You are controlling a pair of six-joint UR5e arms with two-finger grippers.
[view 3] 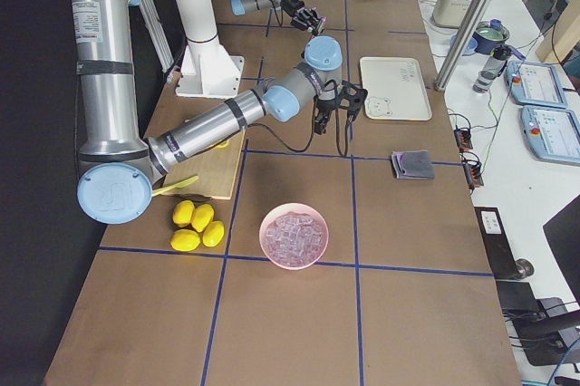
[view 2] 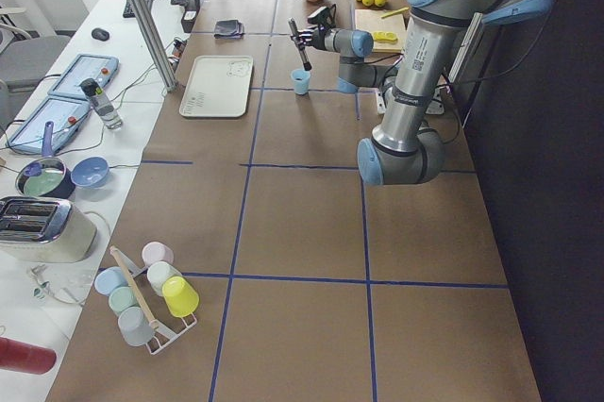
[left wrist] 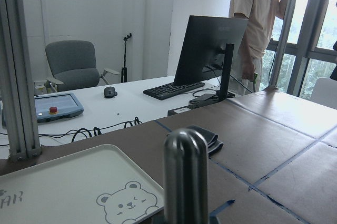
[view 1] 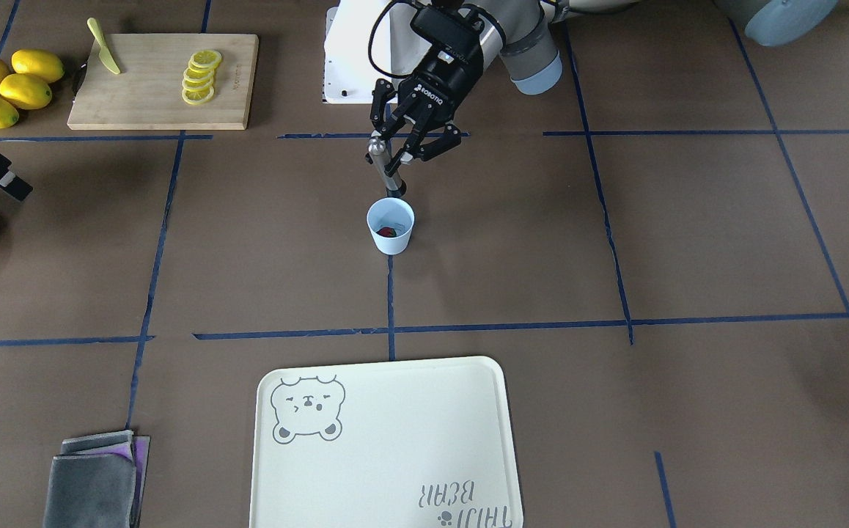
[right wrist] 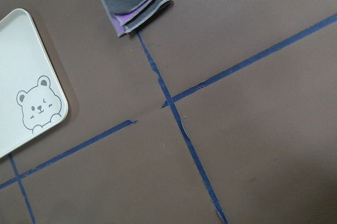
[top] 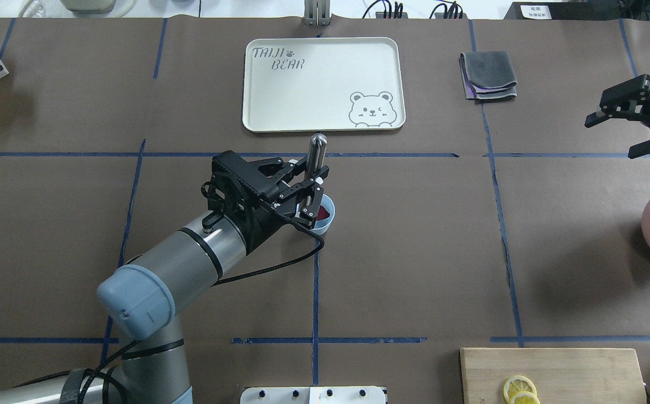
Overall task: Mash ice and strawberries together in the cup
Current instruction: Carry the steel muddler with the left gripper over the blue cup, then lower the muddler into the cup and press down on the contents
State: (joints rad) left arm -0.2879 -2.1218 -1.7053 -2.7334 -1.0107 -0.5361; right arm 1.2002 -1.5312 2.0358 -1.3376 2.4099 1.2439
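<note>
My left gripper (view 1: 394, 149): clamped on masher (view 1: 388, 174), tip at cup (view 1: 393, 243) rim | strawberry (view 1: 386, 232): inside cup | my right gripper (top: 614, 136): wide, well apart from cup

Daylight pours through tall windows (left wrist: 306, 71) beside a white wall (left wrist: 95, 3), where a grey office chair (left wrist: 71, 63) and dark monitor (left wrist: 208, 50) stand behind the brown-papered desk (left wrist: 279, 124), taped in blue lines.

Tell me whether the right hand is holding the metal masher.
No, the left hand grips the metal masher over the cup; the right hand is open.
</note>
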